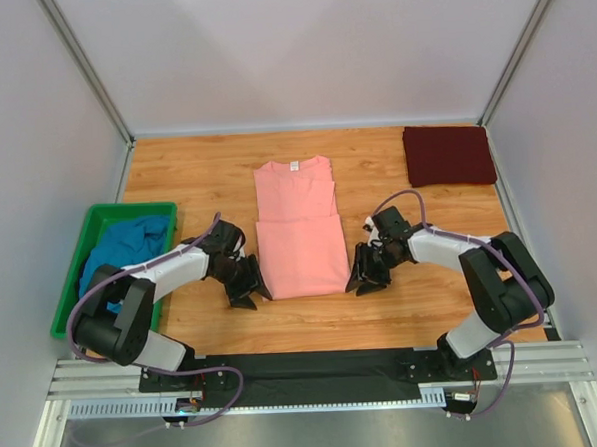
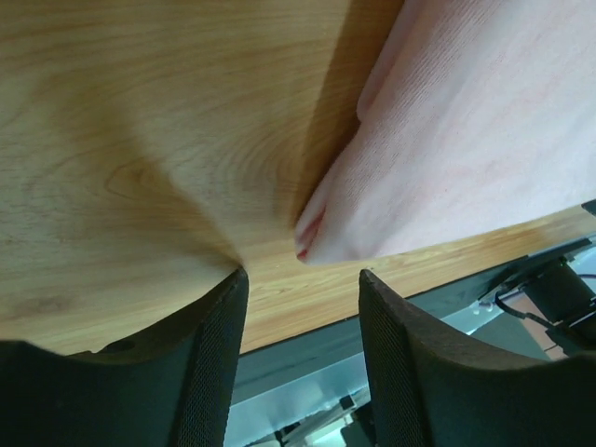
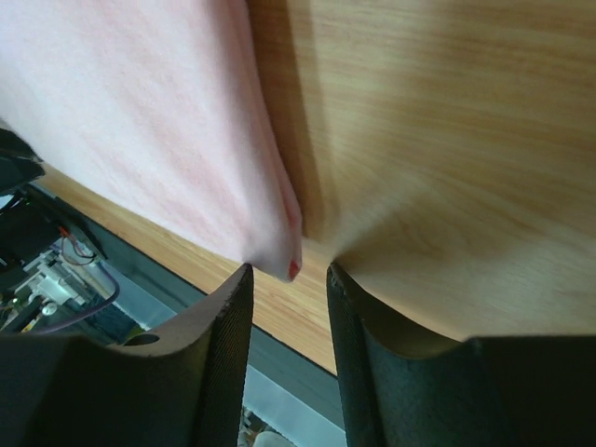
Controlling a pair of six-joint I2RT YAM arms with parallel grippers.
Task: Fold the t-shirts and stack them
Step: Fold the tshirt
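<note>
The salmon-pink t-shirt (image 1: 299,228) lies flat in the middle of the table, sides folded in, white neck label at the far end. My left gripper (image 1: 250,289) is open at its near left corner (image 2: 312,244), which lies just beyond the fingertips. My right gripper (image 1: 364,278) is open at its near right corner (image 3: 284,261), the corner tip between the two fingers. The dark maroon t-shirt (image 1: 448,154) lies folded at the far right. The teal-blue t-shirt (image 1: 125,248) sits crumpled in the green bin (image 1: 74,295).
The green bin stands at the left edge of the wooden table (image 1: 196,179). White walls enclose the far and side edges. The black rail (image 1: 316,368) and the arm bases run along the near edge.
</note>
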